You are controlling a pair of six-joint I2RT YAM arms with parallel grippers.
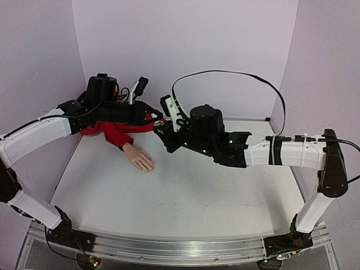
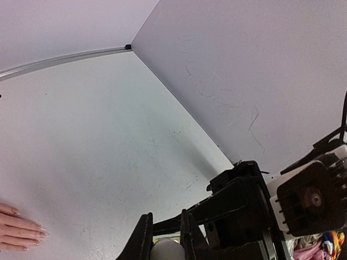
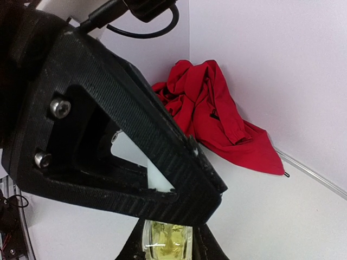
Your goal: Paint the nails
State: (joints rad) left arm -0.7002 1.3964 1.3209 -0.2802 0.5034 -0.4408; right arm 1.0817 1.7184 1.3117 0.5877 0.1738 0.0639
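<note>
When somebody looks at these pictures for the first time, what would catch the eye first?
First, the pale mannequin hand lies on the white table, its red sleeve bunched toward the far left corner. Just behind it, the right gripper holds a small yellowish bottle in its jaws, and the left gripper, meeting it, is shut on a white cap.

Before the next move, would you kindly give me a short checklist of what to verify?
1. Right gripper shut on the bottle: ok.
2. Left gripper shut on the white cap: ok.
3. Cap off the bottle: not ok, it looks not yet removed.
4. Mannequin hand lying flat on the table: ok.
5. Red sleeve clear of the nails: ok.
6. Paint on the nails: not ok, they look still bare.
</note>
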